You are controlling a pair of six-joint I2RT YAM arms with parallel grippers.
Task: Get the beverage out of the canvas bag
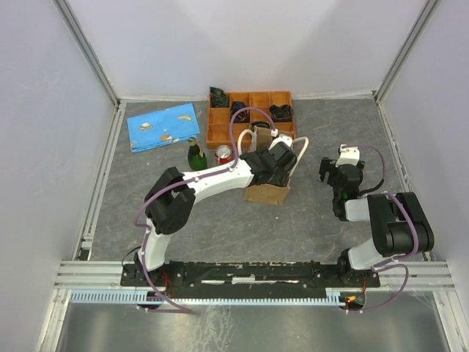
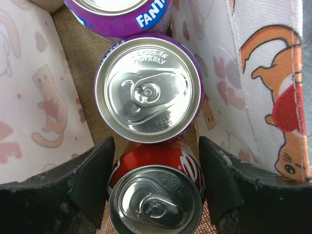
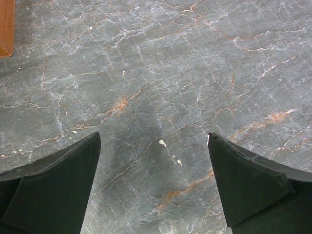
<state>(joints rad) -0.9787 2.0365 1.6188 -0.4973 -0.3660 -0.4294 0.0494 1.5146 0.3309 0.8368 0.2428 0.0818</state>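
We find the left gripper (image 2: 155, 144) down inside the canvas bag (image 1: 265, 193), which stands on the grey stone-patterned table (image 3: 161, 58). Its black fingers (image 2: 87, 180) are drawn in narrow and lie against both flanks of a red can (image 2: 155, 200), gripping it as far as we can see. The red can stands upright between them, its silver top and ring-pull facing the wrist camera.

Just ahead of the fingertips, touching the red can, a purple can (image 2: 148, 87) stands upright too. Beyond it only the near edge of a farther purple can (image 2: 117, 19) shows, with white lettering on blue. The three cans make a row running away from the hand along the bag's brown woven floor (image 2: 80, 63). On either side of the hand rises the pale lining (image 2: 34, 97), printed with cats.

From above, the cream handles (image 1: 300, 150) loop out on both sides of this hand. Beyond the hand lies the orange tray (image 1: 218, 133). Several of its compartments hold dark things that we cannot make out. To the hand's left stand an outside can (image 1: 223, 154) and a green bottle (image 1: 195, 154), just beside each other. Farther left is a blue printed sheet (image 1: 163, 126).

The right gripper (image 3: 154, 136) hangs well apart from the bag, fingers spread wide, with only tabletop showing between them.
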